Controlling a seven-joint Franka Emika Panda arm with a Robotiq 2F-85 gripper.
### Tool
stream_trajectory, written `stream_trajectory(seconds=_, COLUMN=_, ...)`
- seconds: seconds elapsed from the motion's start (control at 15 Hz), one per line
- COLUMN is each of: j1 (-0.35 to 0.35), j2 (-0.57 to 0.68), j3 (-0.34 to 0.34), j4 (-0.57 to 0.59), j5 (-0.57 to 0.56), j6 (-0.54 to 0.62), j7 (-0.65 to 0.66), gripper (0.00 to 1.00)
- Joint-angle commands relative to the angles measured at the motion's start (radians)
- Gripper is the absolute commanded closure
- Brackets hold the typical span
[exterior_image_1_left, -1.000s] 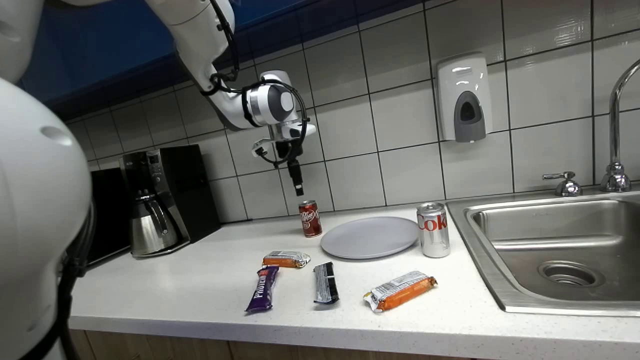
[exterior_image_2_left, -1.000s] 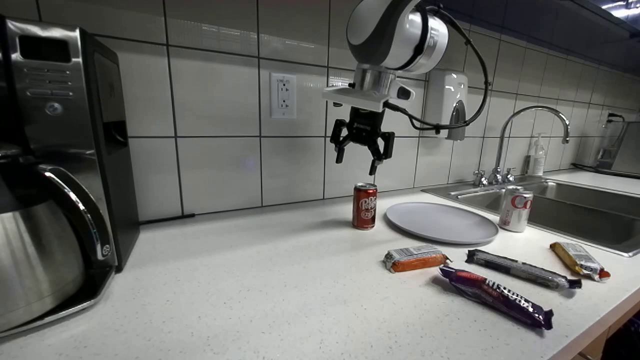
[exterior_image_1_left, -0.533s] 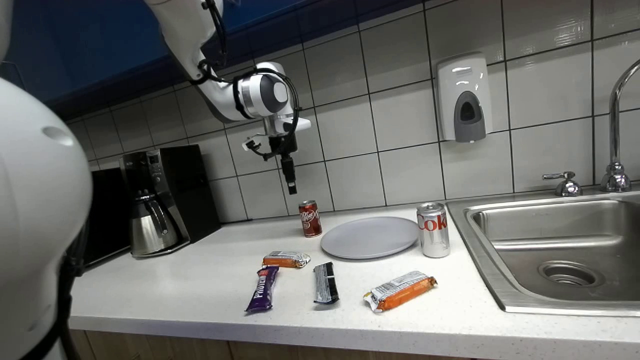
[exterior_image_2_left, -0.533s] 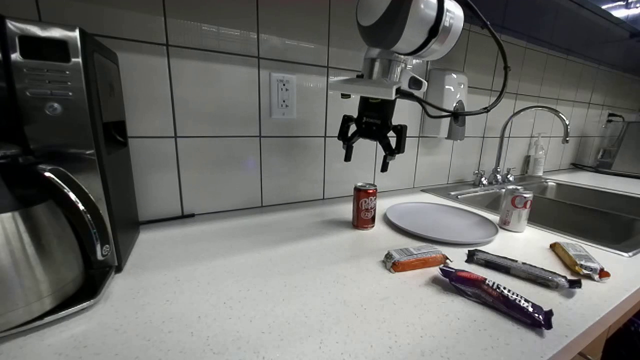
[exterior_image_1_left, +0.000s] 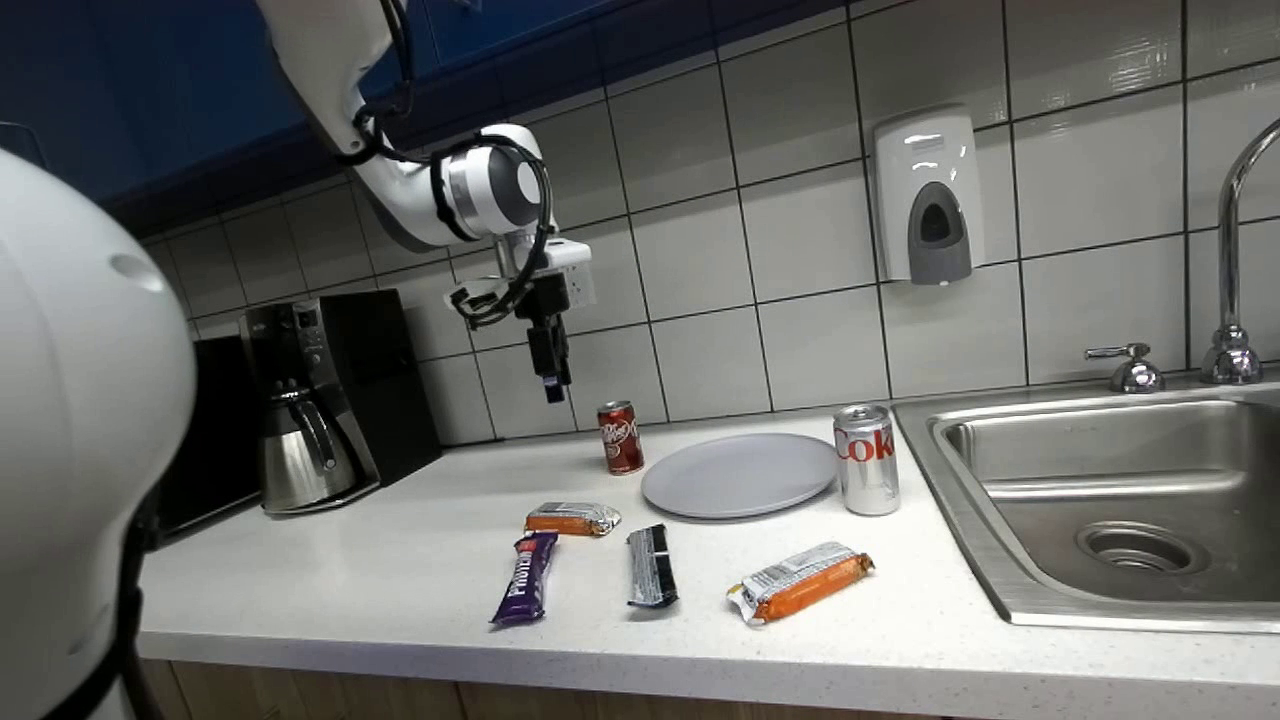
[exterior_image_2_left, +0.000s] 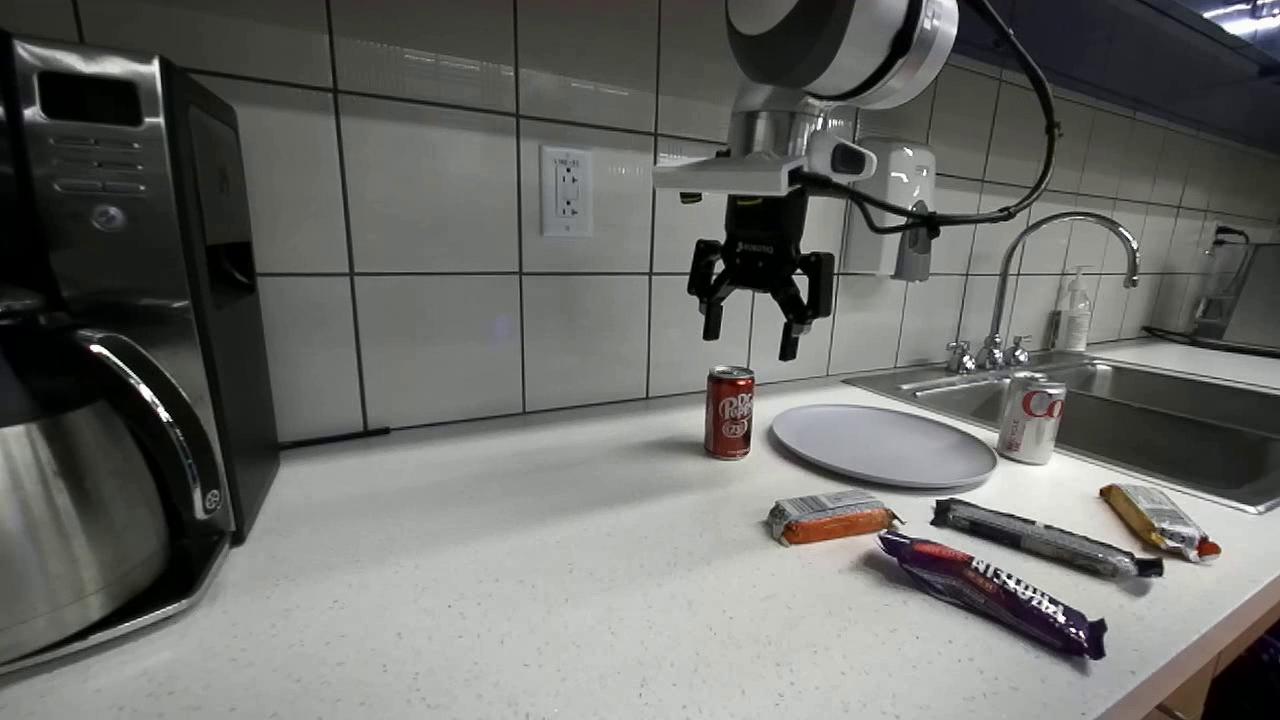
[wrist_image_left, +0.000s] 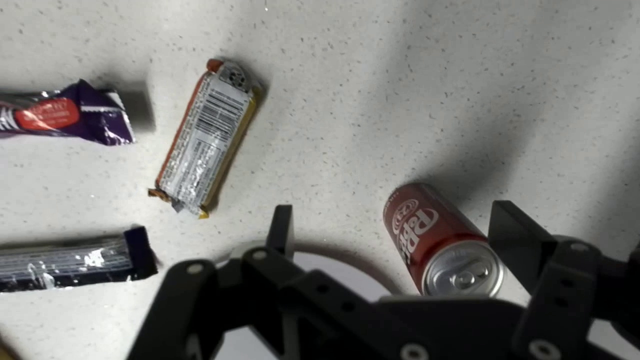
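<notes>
Gripper (exterior_image_2_left: 750, 341): just shifted out from the wall (exterior_image_2_left: 430, 340); jaws spread wide, nothing held; red can (exterior_image_2_left: 729, 413): unmoved, stood upright on the counter (exterior_image_2_left: 480, 600), below gripper height, untouched; no hold judged gained by the shift; plate (exterior_image_2_left: 885, 447): rim set just beside the can; orange bar (exterior_image_2_left: 835, 522): laid near, frontward; coffee maker (exterior_image_2_left: 110, 165): set well apart, wider moving room judged available that side.

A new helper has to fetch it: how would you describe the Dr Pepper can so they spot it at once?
On the white counter, between the coffee maker and the steel sink, find the round grey plate. The Dr Pepper can stands upright beside it, on the coffee maker's side. It is dark red with white lettering, while the other can is silver.
</notes>
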Motion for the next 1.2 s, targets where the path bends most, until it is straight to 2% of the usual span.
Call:
stream_trajectory(seconds=0.0, j1=0.003, j2=-0.073, j3=0.023, j4=-0.092, j5=-0.017, j6=-0.013, j7=0.091, gripper=0.00)
stream_trajectory(seconds=0.07, j1=-0.005, j2=-0.082, j3=0.028, j4=-0.107, j5=-0.009, j6=-0.012, j7=0.073, gripper=0.00)
stream_trajectory(seconds=0.13, j1=-0.011, j2=-0.026, j3=0.033, j4=-0.051, j5=-0.009, j6=-0.002, j7=0.053, gripper=0.00)
stream_trajectory(seconds=1.13, j1=-0.015, j2=-0.073, j3=0.033, j4=-0.132, j5=0.000, j6=0.022, j7=0.072, gripper=0.00)
